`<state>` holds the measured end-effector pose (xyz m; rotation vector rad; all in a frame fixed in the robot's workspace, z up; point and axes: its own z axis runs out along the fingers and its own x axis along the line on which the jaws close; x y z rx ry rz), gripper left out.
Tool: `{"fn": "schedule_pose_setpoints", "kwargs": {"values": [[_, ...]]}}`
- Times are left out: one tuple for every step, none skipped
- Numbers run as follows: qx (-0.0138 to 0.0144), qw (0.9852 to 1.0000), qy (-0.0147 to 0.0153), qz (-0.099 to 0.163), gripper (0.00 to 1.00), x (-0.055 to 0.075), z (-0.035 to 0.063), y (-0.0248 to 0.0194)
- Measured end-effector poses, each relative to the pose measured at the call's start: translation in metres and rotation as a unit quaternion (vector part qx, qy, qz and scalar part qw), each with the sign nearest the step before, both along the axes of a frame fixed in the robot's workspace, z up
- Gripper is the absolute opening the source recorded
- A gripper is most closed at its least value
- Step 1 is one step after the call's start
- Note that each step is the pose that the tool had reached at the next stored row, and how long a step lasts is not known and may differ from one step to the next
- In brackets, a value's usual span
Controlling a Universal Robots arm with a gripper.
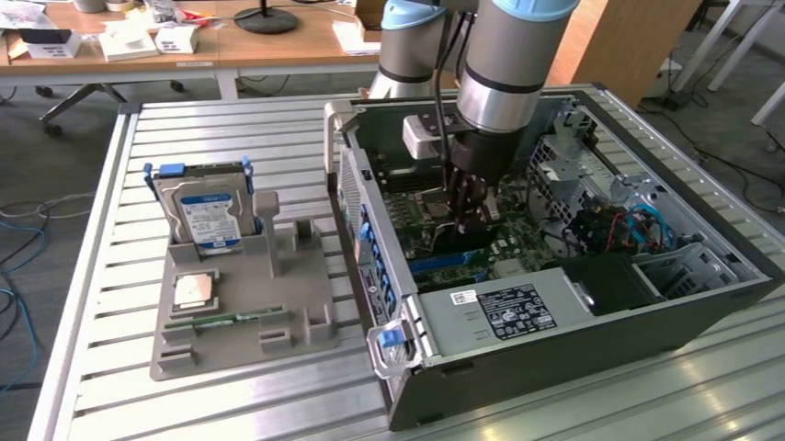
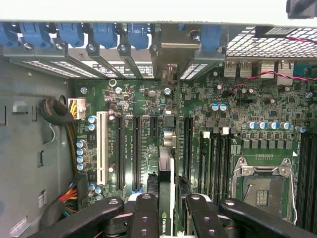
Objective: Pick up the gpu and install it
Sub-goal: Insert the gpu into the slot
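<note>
The gpu [image 2: 166,163] is a thin card seen edge-on, standing upright between my fingers [image 2: 146,213] over the motherboard's black expansion slots [image 2: 135,148]. My gripper [image 2: 168,215] is shut on the gpu. The card's metal bracket [image 2: 171,47] reaches the slot openings in the case's rear wall. In the exterior view, my gripper [image 1: 472,213] hangs inside the open computer case [image 1: 576,358], with the dark gpu [image 1: 459,241] low against the motherboard.
A grey holder tray [image 1: 289,317] at the exterior view's left carries a silver hard drive [image 1: 209,209], a small chip [image 1: 194,291] and a green RAM stick [image 1: 227,320]. Inside the case are the power supply [image 1: 506,312], cables [image 1: 638,225] and the CPU socket [image 2: 262,186].
</note>
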<state>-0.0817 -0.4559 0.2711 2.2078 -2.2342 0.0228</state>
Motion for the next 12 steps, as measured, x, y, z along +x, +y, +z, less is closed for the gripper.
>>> {"fn": "schedule_pose_setpoints", "kwargs": {"values": [[0.0, 1.0, 0.0, 0.0, 0.26, 0.0, -0.0002, 0.0], [0.0, 1.0, 0.0, 0.0, 0.26, 0.0, -0.0003, 0.0], [0.0, 1.0, 0.0, 0.0, 0.26, 0.0, -0.0003, 0.0], [0.0, 1.0, 0.0, -0.001, 0.26, 0.0, -0.0004, 0.0], [0.0, 1.0, 0.0, -0.002, 0.26, 0.0, -0.0005, 0.0], [0.0, 1.0, 0.0, -0.002, 0.26, 0.0, -0.0005, 0.0], [0.0, 1.0, 0.0, -0.003, 0.26, 0.0, -0.0005, 0.0], [0.0, 1.0, 0.0, -0.004, 0.26, 0.0, -0.0005, 0.0], [0.0, 1.0, 0.0, -0.004, 0.26, 0.0, -0.0005, 0.0], [0.0, 1.0, 0.0, -0.005, 0.26, 0.0, -0.0006, 0.0], [0.0, 1.0, 0.0, -0.006, 0.26, 0.0, -0.0006, 0.0], [0.0, 1.0, 0.0, -0.006, 0.26, 0.0, -0.0006, 0.0]]}}
